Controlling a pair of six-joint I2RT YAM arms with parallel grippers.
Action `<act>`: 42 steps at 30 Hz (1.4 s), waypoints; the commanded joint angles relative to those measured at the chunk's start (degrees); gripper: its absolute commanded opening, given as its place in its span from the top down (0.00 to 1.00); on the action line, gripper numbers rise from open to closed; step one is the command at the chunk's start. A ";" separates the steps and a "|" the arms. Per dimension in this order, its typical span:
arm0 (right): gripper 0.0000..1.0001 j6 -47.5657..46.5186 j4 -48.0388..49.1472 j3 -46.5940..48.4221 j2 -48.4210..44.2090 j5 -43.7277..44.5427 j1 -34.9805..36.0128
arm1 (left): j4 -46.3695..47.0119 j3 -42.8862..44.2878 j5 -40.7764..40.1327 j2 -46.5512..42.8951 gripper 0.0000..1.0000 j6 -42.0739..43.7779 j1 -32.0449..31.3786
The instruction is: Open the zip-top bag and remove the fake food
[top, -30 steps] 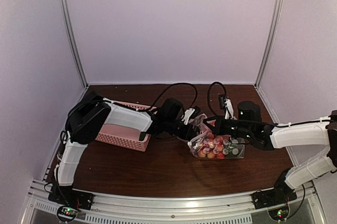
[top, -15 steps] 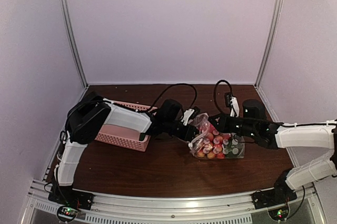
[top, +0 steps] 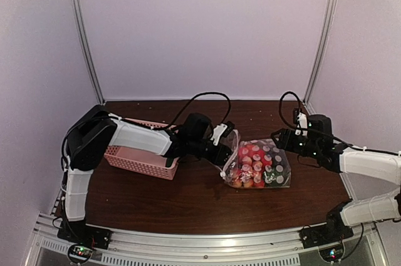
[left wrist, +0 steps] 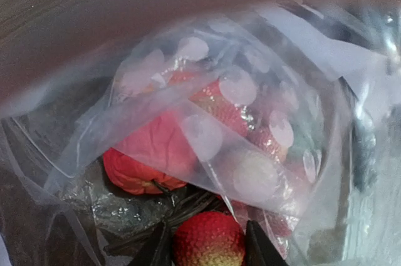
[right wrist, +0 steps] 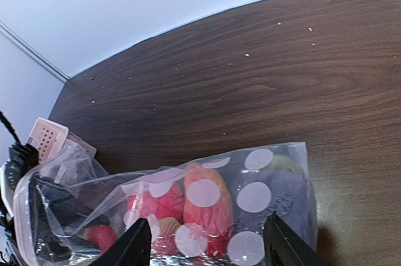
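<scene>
Limp, slippery-looking zip-top bag [top: 258,166], best pinched at its mouth (left fingers [left wrist: 160,253] straddle a berry [left wrist: 208,240], grip unclear; right fingers [right wrist: 131,247] splayed, empty).

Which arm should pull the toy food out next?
Left: the left gripper is inside the zip-top bag, flanking a red berry. The right gripper hangs open at the bag's closed end.

Clear polka-dotted zip-top bag [top: 266,167] lies right of centre on dark wooden table [top: 188,206], small plastic fake food [top: 250,159] inside. Pink perforated basket [top: 135,161] sits to its left, with the left hand [top: 227,156] in the bag's left end.
</scene>
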 commanded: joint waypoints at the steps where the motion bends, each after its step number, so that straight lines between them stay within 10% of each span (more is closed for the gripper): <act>1: 0.37 -1.90 -3.78 -1.76 0.78 0.44 -3.67 | 0.06 -0.61 -2.58 -2.52 0.91 3.42 0.57; 11: 0.36 -3.25 -2.06 -2.45 6.14 -2.89 -9.00 | -1.72 5.27 -8.44 1.31 0.53 1.15 0.77; 22: 0.35 -1.56 2.83 -1.79 13.20 -7.78 -10.24 | 0.86 9.13 -8.03 5.73 0.38 -1.10 0.79; 38: 0.99 -2.38 5.59 -1.19 19.16 -12.27 -10.29 | 2.07 10.16 -9.54 10.16 0.36 -3.48 1.02; 42: 1.00 -3.47 4.84 -1.96 20.25 -10.45 -10.21 | 1.82 10.61 -10.24 10.47 0.21 -3.79 1.14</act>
